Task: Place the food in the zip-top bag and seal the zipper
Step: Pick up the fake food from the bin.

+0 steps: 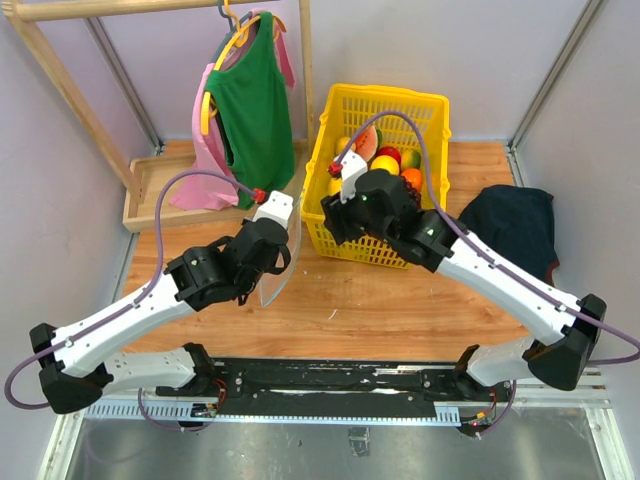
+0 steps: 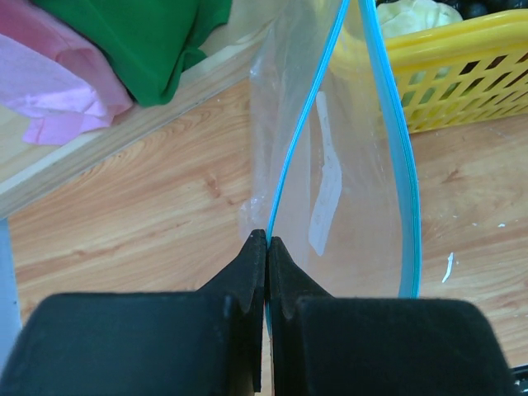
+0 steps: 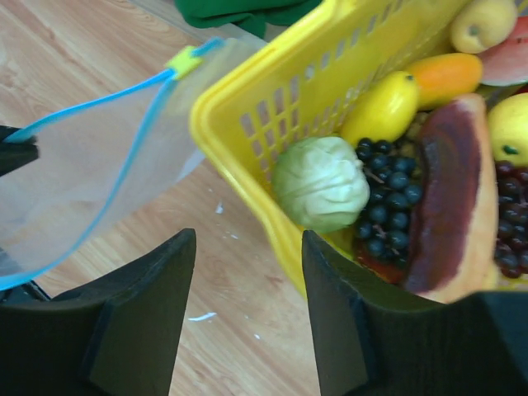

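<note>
Left gripper [image 2: 266, 239] pinched on the zip-top bag [image 2: 371, 214], right gripper [image 3: 247, 239] gaping by the basket [image 3: 247, 99]!

The bag's white label [image 2: 326, 190] shows through the plastic, but any print on it is too faint to read. The left jaws are pressed flat together on the bag's mouth edge, right at the light-blue zipper [image 3: 99, 103], and the mouth bows open from there toward the basket. The right jaws stand wide apart with nothing between them, hanging over the yellow basket's near corner. The zipper's yellow-green slider [image 3: 186, 59] sits just beside that rim. All the food is inside the basket: the green cabbage [image 3: 322, 183] against the wall, the dark grapes [image 3: 388, 198] beside it, the reddish-brown wedge slice [image 3: 450, 198], and a yellow fruit [image 3: 384, 107]. The basket wall stands between food and bag. A green garment [image 2: 140, 33] and a pink garment [image 2: 58, 91] hang beyond, over the wooden table [image 2: 148, 214].
</note>
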